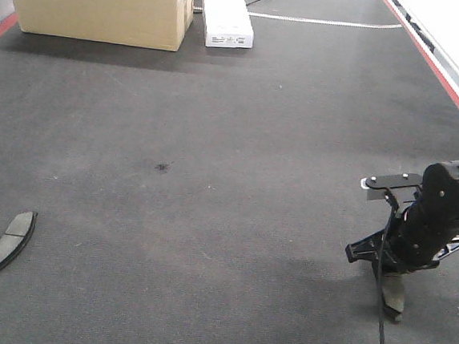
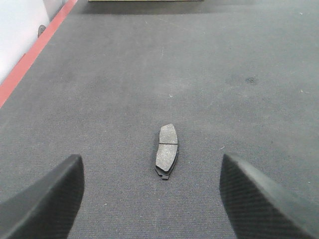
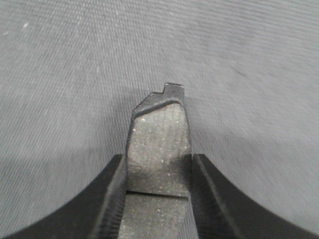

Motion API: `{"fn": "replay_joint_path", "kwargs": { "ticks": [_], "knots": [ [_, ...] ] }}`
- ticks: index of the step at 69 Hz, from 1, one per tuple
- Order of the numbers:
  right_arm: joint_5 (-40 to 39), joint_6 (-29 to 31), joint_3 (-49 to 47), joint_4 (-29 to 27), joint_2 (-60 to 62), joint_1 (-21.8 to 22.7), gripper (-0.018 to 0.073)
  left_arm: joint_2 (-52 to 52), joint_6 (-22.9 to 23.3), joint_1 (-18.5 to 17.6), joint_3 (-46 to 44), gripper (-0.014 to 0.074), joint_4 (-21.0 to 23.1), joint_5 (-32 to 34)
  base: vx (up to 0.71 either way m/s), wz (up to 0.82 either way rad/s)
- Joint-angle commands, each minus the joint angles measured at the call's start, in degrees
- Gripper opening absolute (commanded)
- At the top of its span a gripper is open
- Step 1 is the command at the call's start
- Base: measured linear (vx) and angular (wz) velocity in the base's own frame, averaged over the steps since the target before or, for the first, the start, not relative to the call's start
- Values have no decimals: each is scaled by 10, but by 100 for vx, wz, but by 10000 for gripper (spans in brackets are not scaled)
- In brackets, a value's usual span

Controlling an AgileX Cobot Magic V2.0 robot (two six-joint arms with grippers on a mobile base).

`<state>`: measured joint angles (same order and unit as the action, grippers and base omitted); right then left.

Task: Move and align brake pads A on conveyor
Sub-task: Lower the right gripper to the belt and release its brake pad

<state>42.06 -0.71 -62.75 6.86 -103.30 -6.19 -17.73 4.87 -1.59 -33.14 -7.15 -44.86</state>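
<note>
One brake pad [image 1: 12,240] lies flat on the conveyor [image 1: 213,179] at the front left. The left wrist view shows this pad [image 2: 167,149] ahead of my left gripper [image 2: 152,186], which stands open and well apart from it, one finger [image 2: 47,199] on each side. My right gripper [image 1: 393,293] at the front right is shut on a second brake pad [image 3: 160,149], its fingers [image 3: 112,199] pressing both long edges near the middle groove. The held pad [image 1: 395,295] is about level, close to the belt.
A cardboard box [image 1: 99,4] and a white carton [image 1: 225,11] stand at the far end of the belt. Red strips [image 1: 432,65] run along the belt's edges, with a white surface beyond the right one. A small dark spot [image 1: 163,166] marks the belt's middle.
</note>
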Motion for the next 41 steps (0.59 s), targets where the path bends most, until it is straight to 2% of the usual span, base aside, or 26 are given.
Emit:
{"fn": "replay_joint_path", "kwargs": {
  "ticks": [1, 27, 35, 41],
  "knots": [
    [-20, 7, -18, 11, 10, 4, -7, -6, 0, -1, -14, 541, -3, 36, 0, 0],
    [-15, 7, -27, 11, -11, 4, 8, -6, 0, -1, -14, 541, -3, 35, 0, 0],
    [-4, 7, -42, 8, -11, 4, 67, -6, 0, -1, -14, 541, -3, 35, 0, 0],
    [3, 7, -51, 7, -11, 4, 162, -6, 0, -1, -14, 541, -3, 35, 0, 0]
  ]
}}
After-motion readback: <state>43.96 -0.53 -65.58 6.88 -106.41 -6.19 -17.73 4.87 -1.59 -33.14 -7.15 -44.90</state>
